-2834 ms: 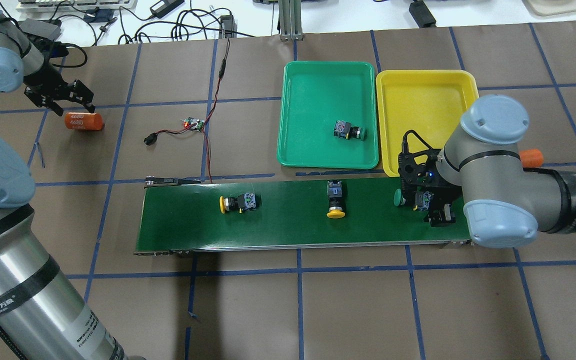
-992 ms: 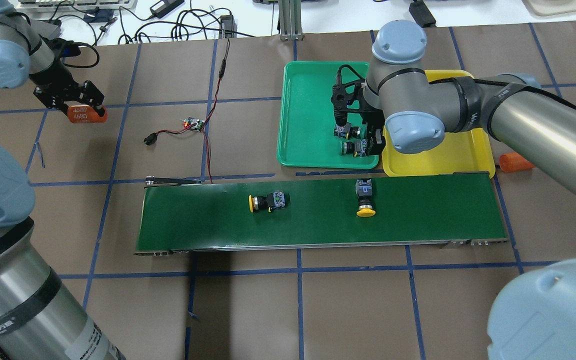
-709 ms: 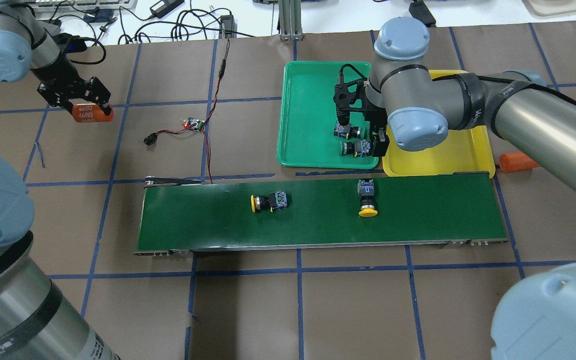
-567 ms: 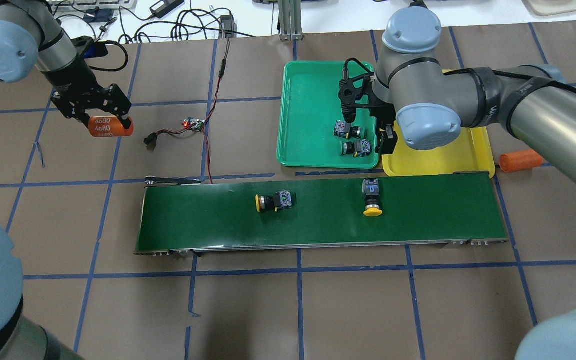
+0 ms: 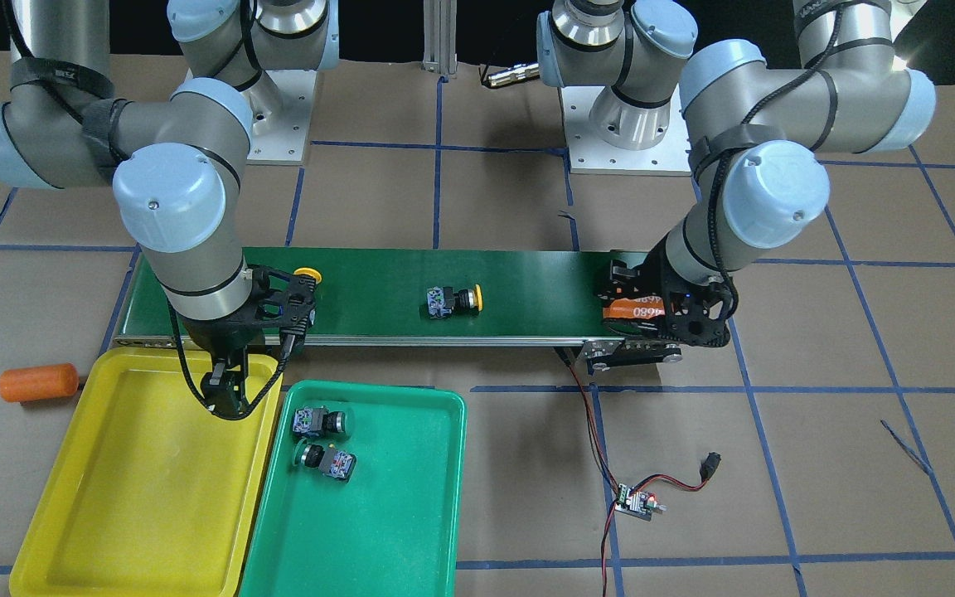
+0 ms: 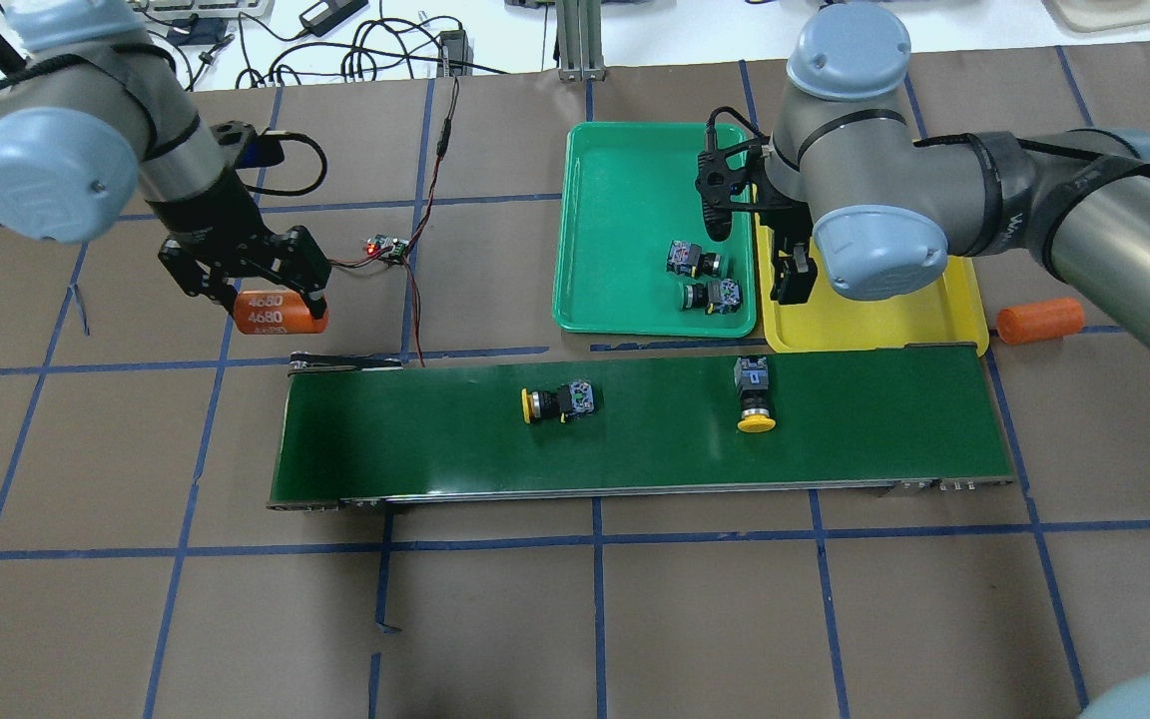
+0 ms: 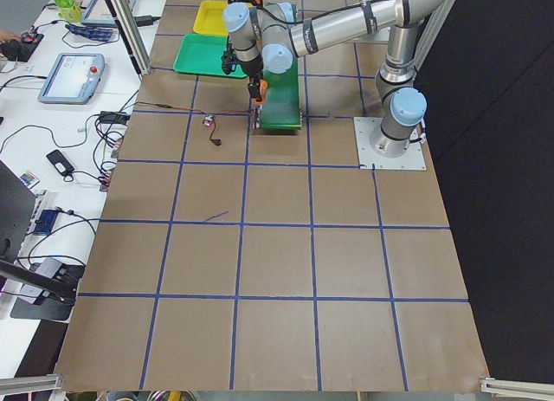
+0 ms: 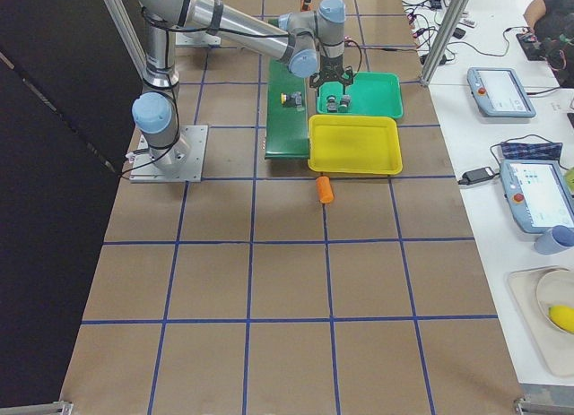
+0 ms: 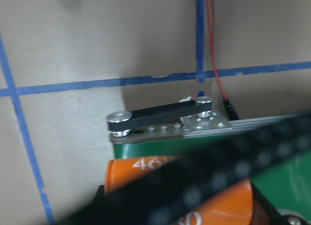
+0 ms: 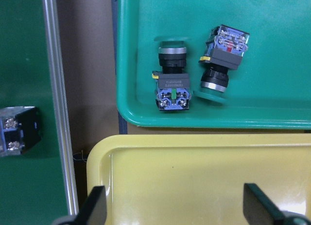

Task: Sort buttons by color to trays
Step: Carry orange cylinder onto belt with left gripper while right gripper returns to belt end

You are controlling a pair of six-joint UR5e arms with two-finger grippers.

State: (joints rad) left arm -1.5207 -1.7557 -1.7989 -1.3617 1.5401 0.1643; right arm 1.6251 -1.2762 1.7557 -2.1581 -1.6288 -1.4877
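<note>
Above bare corner of yellow tray, beside rim of green tray, right gripper with jaws apart; left gripper clamped on orange cylinder near end of belt; green buttons lying sideways

Conveyor belt: bare stretches either side of the mid-belt yellow button and past the second yellow button toward the end by the yellow tray. The other end is blocked from above by the left gripper clamped on an orange cylinder, with a red-and-black wire on the table just beside that corner. Green tray: two green buttons nearly touching in the corner nearest belt and yellow tray, remaining floor bare. Yellow tray: floor bare, but the right gripper, fingers spread wide, and its wrist hang over the side adjoining the green tray, and a second orange cylinder lies just off the outer side.
</note>
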